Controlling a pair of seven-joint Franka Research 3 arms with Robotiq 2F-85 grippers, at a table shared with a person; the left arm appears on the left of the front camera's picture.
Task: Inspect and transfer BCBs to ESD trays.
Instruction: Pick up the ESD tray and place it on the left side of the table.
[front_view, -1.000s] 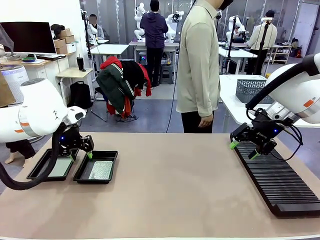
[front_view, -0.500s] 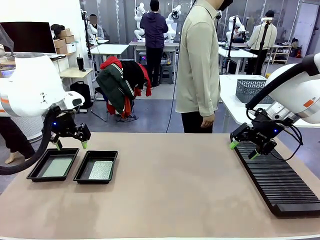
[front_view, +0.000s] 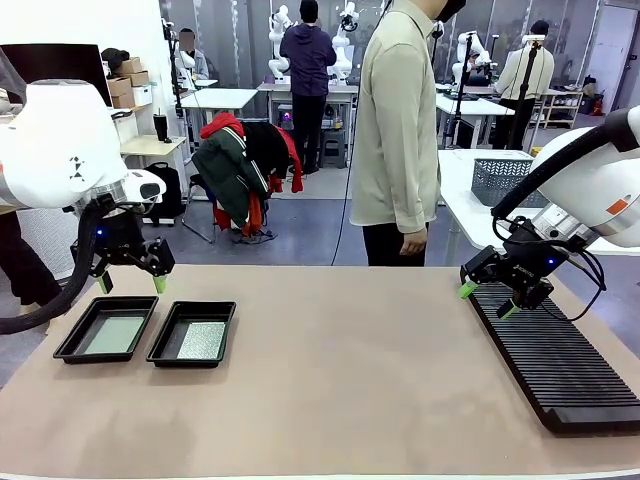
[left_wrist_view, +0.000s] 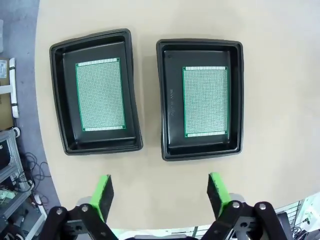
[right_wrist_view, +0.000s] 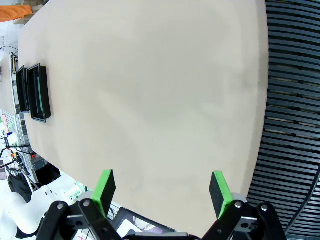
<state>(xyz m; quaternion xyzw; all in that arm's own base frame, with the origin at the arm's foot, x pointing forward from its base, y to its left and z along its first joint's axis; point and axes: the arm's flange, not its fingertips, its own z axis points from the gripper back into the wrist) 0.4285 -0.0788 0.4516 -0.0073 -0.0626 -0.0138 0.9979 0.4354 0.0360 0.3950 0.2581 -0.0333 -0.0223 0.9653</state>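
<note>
Two black ESD trays sit side by side at the table's left, each with one green BCB lying flat on its floor: the left tray (front_view: 76, 345) holds a pale green board (front_view: 110, 334), the right tray (front_view: 167, 346) a silvery one (front_view: 201, 340). The left wrist view looks straight down on both trays (left_wrist_view: 59, 95) (left_wrist_view: 237, 100) and their boards (left_wrist_view: 100, 94) (left_wrist_view: 205, 101). My left gripper (front_view: 130, 283) (left_wrist_view: 160, 192) hangs open above the trays' far edge, holding nothing. My right gripper (front_view: 486, 300) (right_wrist_view: 162, 192) hovers open over the far end of the black rack, empty. In the right wrist view the trays (right_wrist_view: 34, 92) appear far off.
A long black ribbed slotted rack (front_view: 556, 365) (right_wrist_view: 292, 100) lies along the table's right side. A person (front_view: 400, 130) stands at the far edge, hands by their sides. A grey wire-mesh basket (front_view: 505, 180) stands on a side table behind the rack.
My left gripper has risen out of the left tray and drawn back toward the far left, leaving the board lying in it. The right arm has stayed still.
</note>
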